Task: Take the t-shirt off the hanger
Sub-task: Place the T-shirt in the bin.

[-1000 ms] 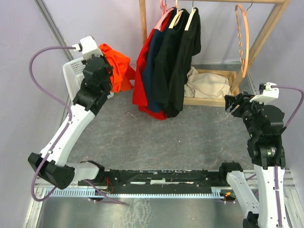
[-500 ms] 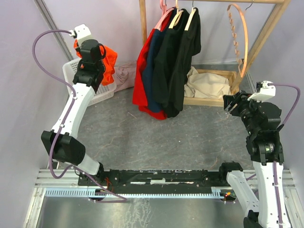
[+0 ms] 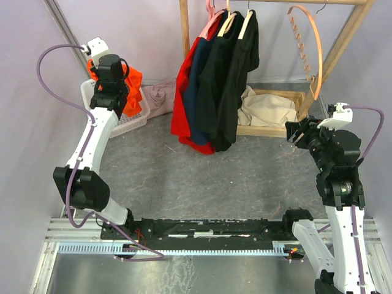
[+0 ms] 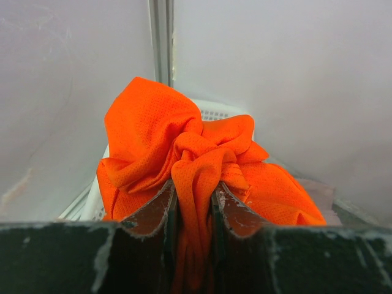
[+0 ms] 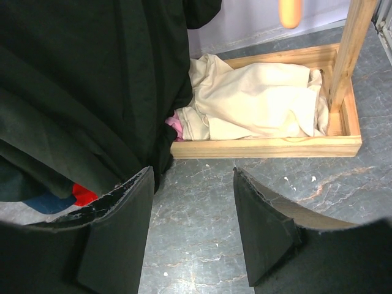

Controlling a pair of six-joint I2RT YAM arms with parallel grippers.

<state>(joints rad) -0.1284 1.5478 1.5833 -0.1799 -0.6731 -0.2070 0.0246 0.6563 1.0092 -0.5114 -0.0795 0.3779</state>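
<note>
Holding at far left: left gripper (image 4: 193, 191) clamped on a bunched fold of the orange mesh t-shirt (image 4: 184, 141), fabric pinched between both fingers. Shirt is off its hanger, wadded, hanging down from the jaws, bulk lying ahead of the fingers. White plastic lattice basket (image 3: 133, 120) sits directly under it; the drop looks short and straight. Corner walls close on that side. Pale pink cloth (image 3: 160, 95) lies just beside the basket on the grey marbled floor (image 3: 184, 177).

Centre: red, navy and black garments (image 3: 223, 79) hang on the wooden rack (image 3: 343, 43).

Right: curved orange hanger (image 3: 313, 55) hangs bare. Right gripper (image 5: 193, 176) spread, holding nothing, well apart from the shirt, facing a shallow wooden tray (image 5: 263, 147) with cream cloth (image 5: 257, 104).
</note>
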